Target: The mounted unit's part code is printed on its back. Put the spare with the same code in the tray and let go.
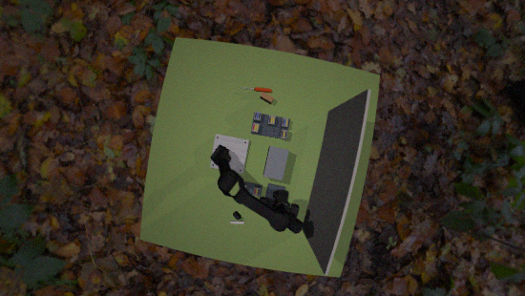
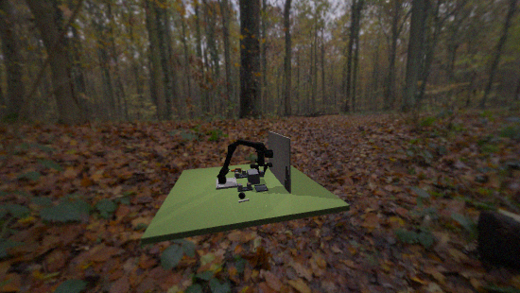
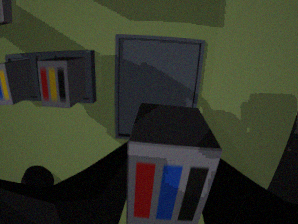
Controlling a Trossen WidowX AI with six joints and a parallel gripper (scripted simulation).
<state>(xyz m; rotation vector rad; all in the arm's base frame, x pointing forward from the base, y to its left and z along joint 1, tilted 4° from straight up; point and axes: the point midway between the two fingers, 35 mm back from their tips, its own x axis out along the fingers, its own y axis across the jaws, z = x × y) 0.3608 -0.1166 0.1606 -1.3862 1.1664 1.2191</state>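
My gripper (image 3: 165,149) is shut on a grey unit (image 3: 174,150) with red, blue and black stripes and a dark top. It holds the unit above the table, overlapping the near edge of the empty blue-grey tray (image 3: 155,57) (image 1: 276,188) (image 2: 261,188) in the wrist view. A small dark rack (image 3: 91,75) left of the tray holds two units: one (image 3: 54,84) has red, yellow and black stripes, the other (image 3: 4,85) is cut off by the frame. A larger rack (image 1: 272,130) holds several striped units. The held unit's striped code is legible.
A grey box (image 1: 277,162) (image 2: 253,176) stands beyond the tray. A tall dark panel (image 1: 336,162) (image 2: 280,161) stands at the right. A black round object (image 1: 237,215) (image 3: 38,179) and a white bar (image 1: 237,222) lie nearby. An orange-handled tool (image 1: 262,90) and brown block (image 1: 267,98) lie farther off.
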